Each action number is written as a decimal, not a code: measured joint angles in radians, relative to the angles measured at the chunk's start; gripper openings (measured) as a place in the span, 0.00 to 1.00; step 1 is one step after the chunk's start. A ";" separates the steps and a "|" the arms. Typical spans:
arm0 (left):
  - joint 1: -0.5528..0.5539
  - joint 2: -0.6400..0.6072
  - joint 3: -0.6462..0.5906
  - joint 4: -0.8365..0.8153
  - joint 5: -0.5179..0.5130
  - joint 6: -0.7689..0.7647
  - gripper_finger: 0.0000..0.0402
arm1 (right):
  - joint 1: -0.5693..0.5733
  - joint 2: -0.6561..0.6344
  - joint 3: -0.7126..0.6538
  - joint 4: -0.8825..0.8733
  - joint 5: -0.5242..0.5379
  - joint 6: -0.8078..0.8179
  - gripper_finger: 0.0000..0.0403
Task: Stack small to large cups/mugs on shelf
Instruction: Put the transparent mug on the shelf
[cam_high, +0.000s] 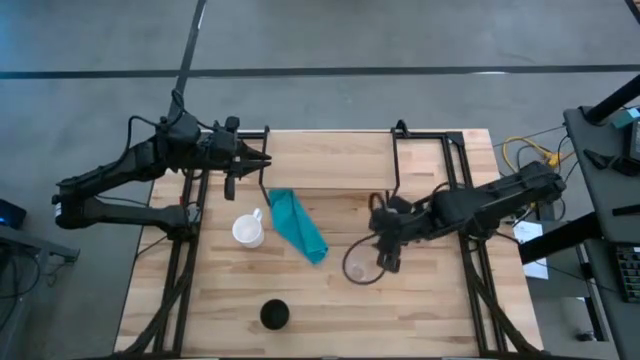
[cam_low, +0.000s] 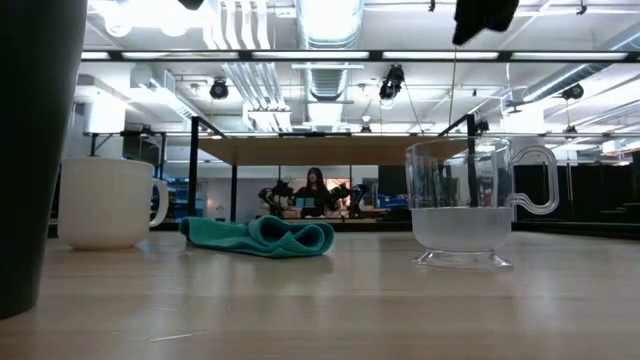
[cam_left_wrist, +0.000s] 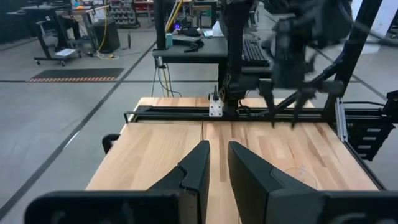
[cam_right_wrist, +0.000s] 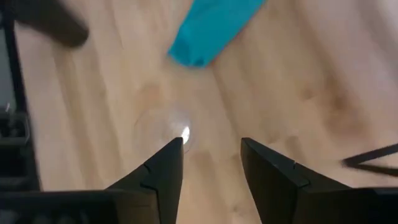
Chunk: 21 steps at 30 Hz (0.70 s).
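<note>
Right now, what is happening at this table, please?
The right hand, fingers open, hangs over the clear glass cup on the tabletop and holds nothing. The left hand waits above the shelf. The white mug, teal cloth and black cup also stand on the table; no cup is on the shelf.

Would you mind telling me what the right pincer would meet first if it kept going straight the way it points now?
Most likely the clear glass cup, just ahead of the open right pincer, slightly to one side; depth is unclear, so it might reach the tabletop beside it.

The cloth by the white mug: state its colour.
Teal cloth, clearest in the high view.
</note>
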 joint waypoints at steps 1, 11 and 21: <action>0.000 0.000 0.000 0.000 0.000 0.000 0.11 | 0.000 0.022 0.000 0.000 -0.012 0.000 0.39; 0.000 0.002 0.000 0.000 0.000 -0.003 0.11 | -0.024 0.164 0.002 0.006 -0.123 0.041 0.37; 0.000 0.002 0.000 0.010 0.000 -0.080 0.11 | -0.039 0.170 0.002 0.016 -0.181 0.075 0.33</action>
